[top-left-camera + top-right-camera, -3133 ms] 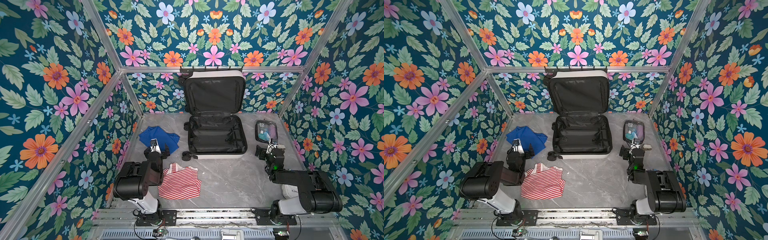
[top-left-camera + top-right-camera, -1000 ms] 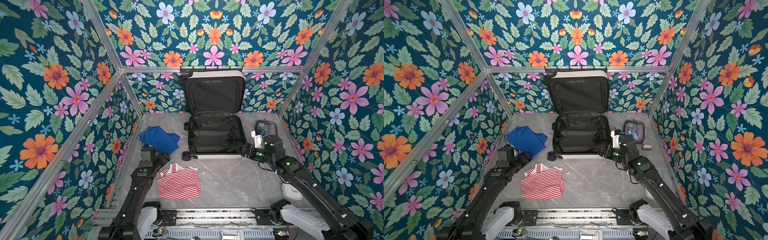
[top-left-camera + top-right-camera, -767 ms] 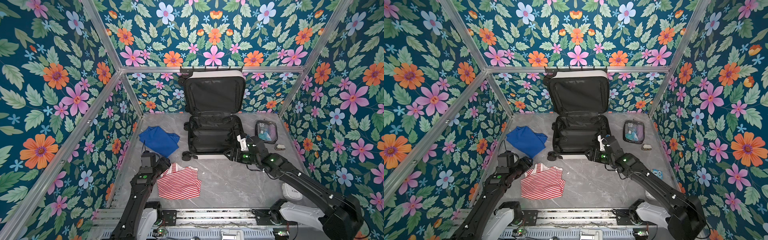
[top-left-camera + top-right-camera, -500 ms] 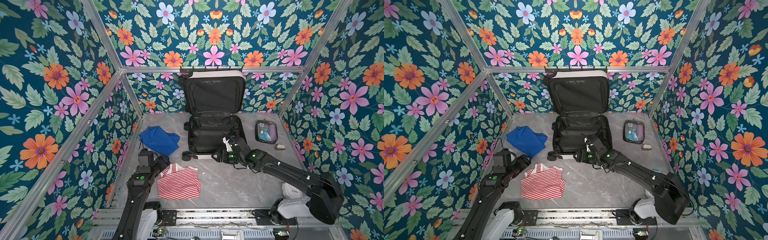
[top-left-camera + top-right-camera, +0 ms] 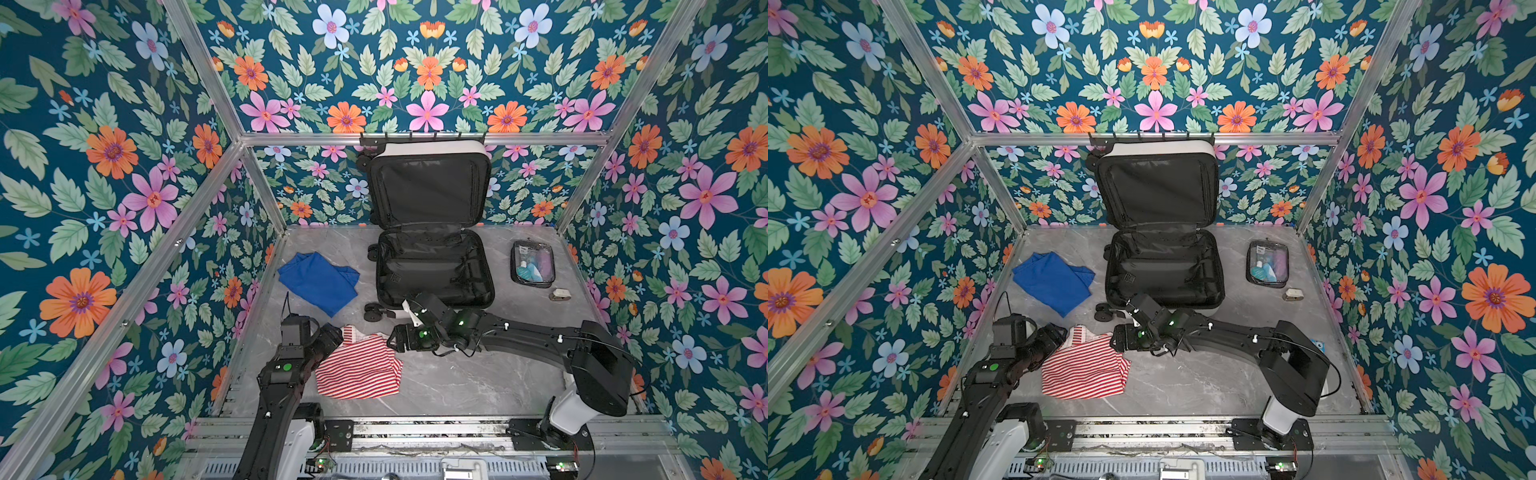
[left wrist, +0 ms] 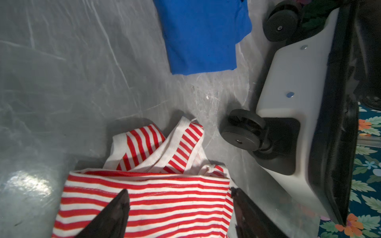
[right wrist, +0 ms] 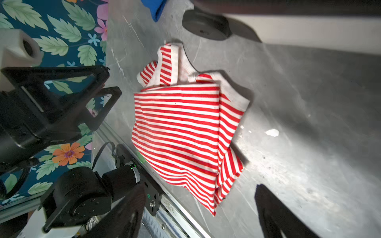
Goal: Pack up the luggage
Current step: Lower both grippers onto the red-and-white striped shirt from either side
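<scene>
The luggage [image 5: 428, 148] [image 5: 1154, 146] lies open at the back centre, its white-shelled lid upright against the wall, its black-lined base empty. A red-and-white striped top [image 5: 357, 370] [image 5: 1081, 372] [image 7: 181, 123] lies in front of it. My left gripper [image 5: 332, 336] [image 6: 179, 206] is open, its fingers straddling the top's [image 6: 156, 197] left edge. My right gripper [image 5: 397, 343] [image 7: 198, 191] is open and hovers over the top's right edge, holding nothing.
A folded blue garment [image 5: 320, 280] [image 5: 1054, 280] lies left of the luggage. A clear toiletry pouch [image 5: 533, 264] and a small white object [image 5: 560, 294] sit at the right. A luggage wheel [image 6: 243, 131] stands close to the top. Floral walls enclose the table.
My right arm has swung left from beside the pouch, past the luggage's front, to the striped top. My left gripper has moved from the blue garment to the top's left edge.
</scene>
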Motion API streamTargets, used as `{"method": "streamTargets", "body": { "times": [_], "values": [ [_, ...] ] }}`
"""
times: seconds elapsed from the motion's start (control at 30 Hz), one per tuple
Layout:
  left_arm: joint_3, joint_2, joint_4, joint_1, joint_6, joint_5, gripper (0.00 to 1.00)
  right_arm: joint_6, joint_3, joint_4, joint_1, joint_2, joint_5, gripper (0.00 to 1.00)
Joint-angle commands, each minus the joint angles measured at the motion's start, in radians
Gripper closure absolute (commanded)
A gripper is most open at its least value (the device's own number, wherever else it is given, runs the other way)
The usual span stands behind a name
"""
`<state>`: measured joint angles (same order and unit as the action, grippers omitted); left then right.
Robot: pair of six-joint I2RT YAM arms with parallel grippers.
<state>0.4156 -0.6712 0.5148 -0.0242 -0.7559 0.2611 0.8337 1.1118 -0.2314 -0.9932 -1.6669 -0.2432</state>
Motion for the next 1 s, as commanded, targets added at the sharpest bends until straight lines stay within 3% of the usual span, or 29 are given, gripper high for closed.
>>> {"method": "streamTargets", "body": {
  "times": [0.0,0.5,0.6,0.9,0.97],
  "values": [
    [-0.024,-0.010,-0.032,0.001,-0.022,0.013,0.22,0.040,0.000,0.010,-0.024,-0.050,-0.029,0.16],
    [-0.148,-0.021,-0.142,0.001,-0.048,0.059,0.28,0.109,-0.006,0.050,-0.104,-0.173,-0.029,0.20],
    [-0.156,-0.022,-0.151,0.001,-0.050,0.061,0.29,0.114,-0.001,0.054,-0.104,-0.191,-0.022,0.24],
    [-0.109,-0.081,-0.163,0.001,-0.023,0.075,0.29,0.128,0.021,0.059,-0.104,-0.215,0.019,0.59],
    [-0.092,-0.097,-0.162,0.001,-0.011,0.079,0.28,0.133,0.010,0.053,-0.104,-0.205,0.040,0.71]
  ]
}}
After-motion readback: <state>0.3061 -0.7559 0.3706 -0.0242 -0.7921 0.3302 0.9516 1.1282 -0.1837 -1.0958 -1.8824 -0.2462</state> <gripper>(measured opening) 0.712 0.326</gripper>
